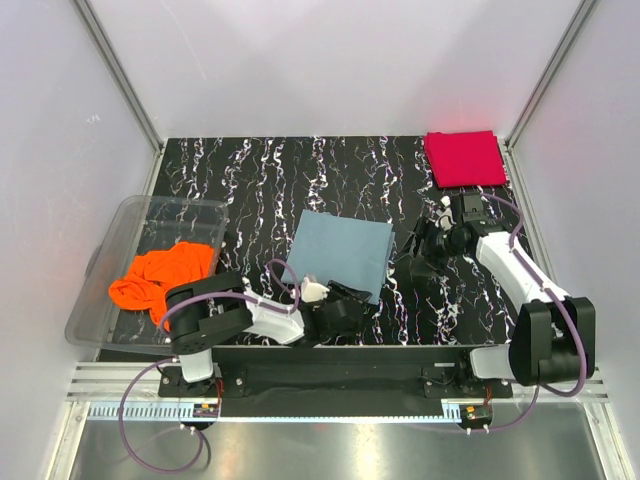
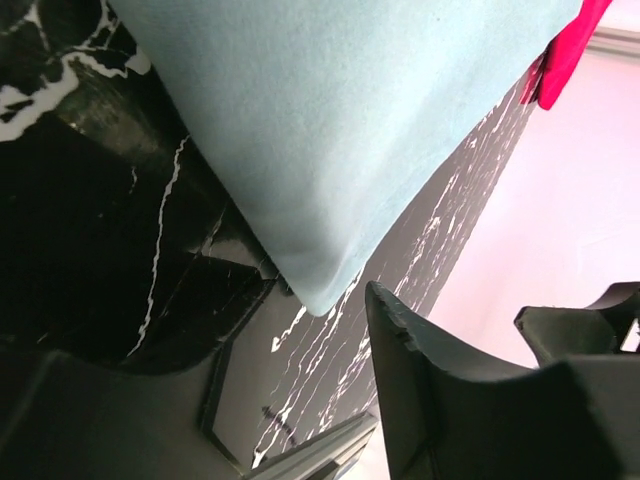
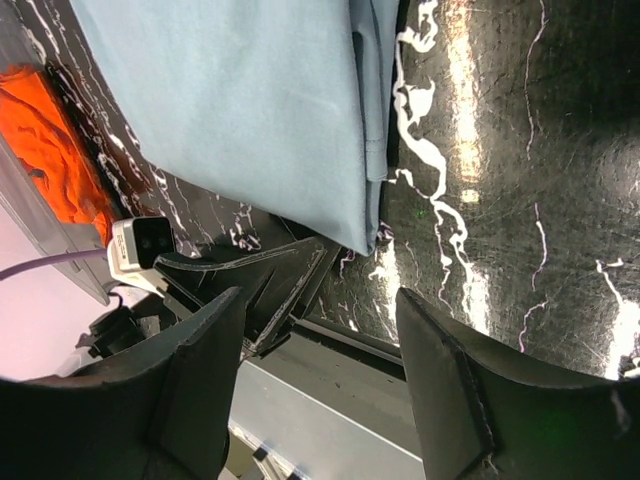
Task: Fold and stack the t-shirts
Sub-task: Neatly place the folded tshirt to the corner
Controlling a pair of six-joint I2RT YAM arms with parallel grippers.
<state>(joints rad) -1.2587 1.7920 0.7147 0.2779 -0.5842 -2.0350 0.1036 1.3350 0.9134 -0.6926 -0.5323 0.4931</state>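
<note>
A folded grey-blue t-shirt (image 1: 340, 250) lies flat mid-table. The red t-shirt (image 1: 464, 158) sits folded at the back right corner. The orange t-shirt (image 1: 160, 277) lies crumpled in the clear bin (image 1: 130, 225). My left gripper (image 1: 350, 305) is low at the blue shirt's near corner. In the left wrist view the left gripper (image 2: 290, 370) is open, and the blue shirt's corner (image 2: 320, 290) lies just ahead of its fingers, not between them. My right gripper (image 1: 420, 255) hovers just right of the blue shirt. In the right wrist view the right gripper (image 3: 320, 330) stands open and empty.
The bin takes up the table's left edge. White walls with metal posts close in the back and sides. A metal rail (image 1: 330, 385) runs along the near edge by the arm bases. Bare black marbled table (image 1: 270, 180) shows behind the blue shirt.
</note>
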